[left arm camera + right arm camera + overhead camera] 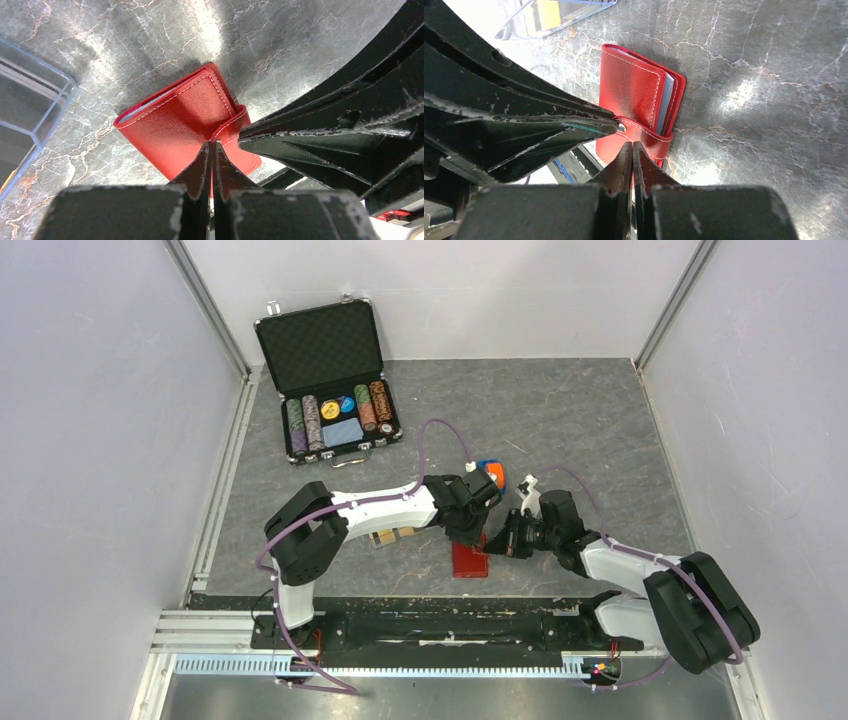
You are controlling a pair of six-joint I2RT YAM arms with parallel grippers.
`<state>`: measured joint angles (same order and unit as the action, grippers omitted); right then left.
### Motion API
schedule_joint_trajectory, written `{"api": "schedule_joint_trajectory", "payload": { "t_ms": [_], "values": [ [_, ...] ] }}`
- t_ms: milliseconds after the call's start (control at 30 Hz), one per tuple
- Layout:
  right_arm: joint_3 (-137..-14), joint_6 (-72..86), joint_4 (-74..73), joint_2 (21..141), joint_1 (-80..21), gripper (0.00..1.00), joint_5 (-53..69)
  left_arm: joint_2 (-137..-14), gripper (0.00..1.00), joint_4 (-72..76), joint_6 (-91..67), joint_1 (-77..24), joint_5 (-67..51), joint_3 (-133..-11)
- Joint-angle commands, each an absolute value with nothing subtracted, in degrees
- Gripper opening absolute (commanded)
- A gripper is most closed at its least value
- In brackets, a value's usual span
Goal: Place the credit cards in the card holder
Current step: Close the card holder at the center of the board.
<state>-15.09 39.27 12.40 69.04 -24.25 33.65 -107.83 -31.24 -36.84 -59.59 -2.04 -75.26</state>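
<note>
A red snap-tab wallet (469,562) lies on the grey table between both grippers. It also shows in the left wrist view (175,120) and the right wrist view (634,90), with pale card edges (667,97) in its open side. My left gripper (212,145) is shut on the wallet's tab by the snap. My right gripper (631,146) is shut at the wallet's tab. The clear card holder (35,100) stands left of the wallet, partly under my left arm (392,536). An orange-gold credit card (546,12) shows inside it.
An open black chip briefcase (335,380) with poker chips and a pale blue card stands at the back left. A small orange and blue object (492,475) lies just behind the grippers. Metal rails run along the left and near table edges.
</note>
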Motion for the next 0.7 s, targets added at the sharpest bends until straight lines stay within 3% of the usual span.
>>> {"api": "schedule_joint_trajectory", "payload": {
  "t_ms": [0, 667],
  "values": [
    [-16.3, 39.8, 15.9, 70.6, -24.9, 0.00, 34.2, -107.3, 0.02, -32.4, -33.8, -59.4, -0.4, -77.2],
    [-17.5, 42.4, 22.0, 76.4, -27.2, 0.00, 34.4, -109.9, 0.02, -31.6, -36.5, -59.5, -1.4, -72.5]
  ]
}}
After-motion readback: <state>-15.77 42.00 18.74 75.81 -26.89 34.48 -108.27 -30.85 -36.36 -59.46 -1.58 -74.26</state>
